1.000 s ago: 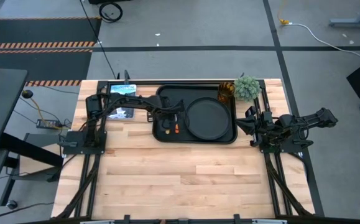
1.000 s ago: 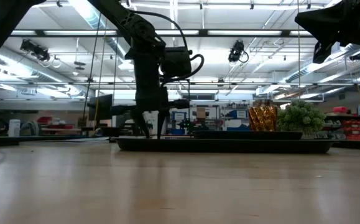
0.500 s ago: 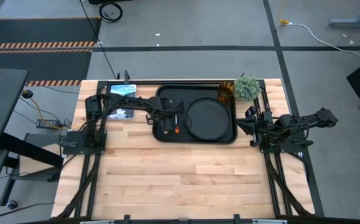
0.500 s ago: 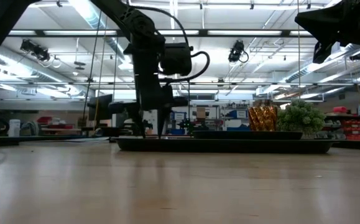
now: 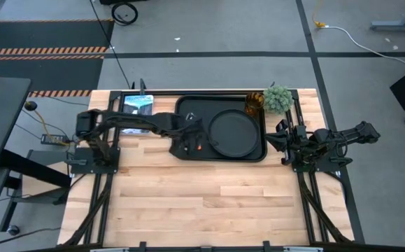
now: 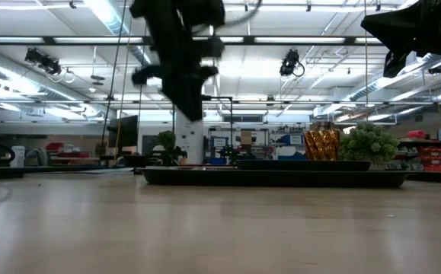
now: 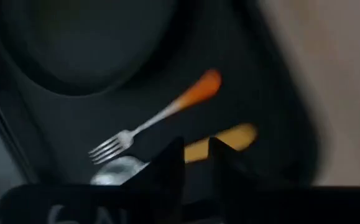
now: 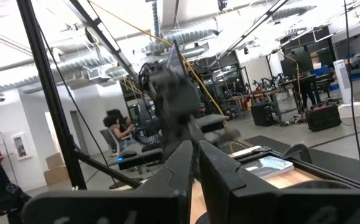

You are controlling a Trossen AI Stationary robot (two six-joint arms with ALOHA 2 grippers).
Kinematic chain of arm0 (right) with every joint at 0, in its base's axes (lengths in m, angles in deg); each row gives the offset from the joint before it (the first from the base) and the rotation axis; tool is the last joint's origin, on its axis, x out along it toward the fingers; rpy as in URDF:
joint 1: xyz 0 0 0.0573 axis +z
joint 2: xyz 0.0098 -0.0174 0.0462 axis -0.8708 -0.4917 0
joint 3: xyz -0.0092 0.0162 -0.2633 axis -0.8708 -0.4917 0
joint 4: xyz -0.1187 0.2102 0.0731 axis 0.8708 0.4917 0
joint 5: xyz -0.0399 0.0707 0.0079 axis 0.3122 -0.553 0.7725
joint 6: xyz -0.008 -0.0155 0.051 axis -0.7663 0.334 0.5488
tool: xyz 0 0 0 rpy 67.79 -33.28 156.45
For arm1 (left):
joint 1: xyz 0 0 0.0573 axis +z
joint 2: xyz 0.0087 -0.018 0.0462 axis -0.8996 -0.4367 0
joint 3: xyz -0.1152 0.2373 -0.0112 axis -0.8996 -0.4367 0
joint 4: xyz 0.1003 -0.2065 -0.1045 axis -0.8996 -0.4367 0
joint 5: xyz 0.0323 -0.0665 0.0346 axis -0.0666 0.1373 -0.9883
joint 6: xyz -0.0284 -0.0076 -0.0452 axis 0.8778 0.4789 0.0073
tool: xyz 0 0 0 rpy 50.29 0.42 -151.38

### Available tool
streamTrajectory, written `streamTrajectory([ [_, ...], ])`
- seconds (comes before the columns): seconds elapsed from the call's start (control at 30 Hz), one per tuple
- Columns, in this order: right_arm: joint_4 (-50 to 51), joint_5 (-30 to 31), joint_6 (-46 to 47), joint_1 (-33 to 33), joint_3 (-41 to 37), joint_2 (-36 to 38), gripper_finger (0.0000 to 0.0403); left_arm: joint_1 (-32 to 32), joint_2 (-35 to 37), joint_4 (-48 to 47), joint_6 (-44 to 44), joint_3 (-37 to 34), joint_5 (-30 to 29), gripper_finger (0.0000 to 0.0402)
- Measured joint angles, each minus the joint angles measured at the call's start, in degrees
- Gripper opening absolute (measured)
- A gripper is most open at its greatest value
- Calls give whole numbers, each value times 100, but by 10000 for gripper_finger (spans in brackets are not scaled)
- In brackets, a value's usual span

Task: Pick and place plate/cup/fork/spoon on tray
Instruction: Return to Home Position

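Observation:
The black tray (image 5: 185,105) lies at the table's far side. The round black plate (image 5: 233,134) rests flat in its right half. The amber cup (image 5: 252,103) stands at the tray's far right corner. The fork (image 7: 167,112) and the spoon (image 7: 229,137) lie side by side on the tray floor left of the plate. My left gripper (image 7: 196,152) hovers above them, empty, with a narrow gap between its fingers. In the low view it (image 6: 188,106) is well above the tray (image 6: 273,177). My right gripper (image 5: 275,140) waits shut at the table's right edge.
A green potted plant (image 5: 278,98) stands just right of the cup, at the far right. A blue and white packet (image 5: 138,103) lies at the far left, under my left arm. Bare wood fills the near half of the table (image 5: 209,203).
My left gripper has risen from the tray floor, where its fingers stood down by the fork and spoon, to well above the tray. The fork and spoon stay lying on the tray.

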Motion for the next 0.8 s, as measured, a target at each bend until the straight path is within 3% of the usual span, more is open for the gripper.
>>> streamTrajectory([
  [0.13,0,-1,0,1,0,0,34,-22,670,-53,1576,0,862,44],
  [0.33,-2,-4,0,2,0,0,34,42,1439,-437,3083,-41,2486,6],
  [0.5,-45,-19,0,0,4,-9,34,-50,2077,-355,3780,-901,2915,11],
  [0.8,-98,-4,0,2,7,-37,34,293,3446,1681,3627,-3049,2781,5],
])
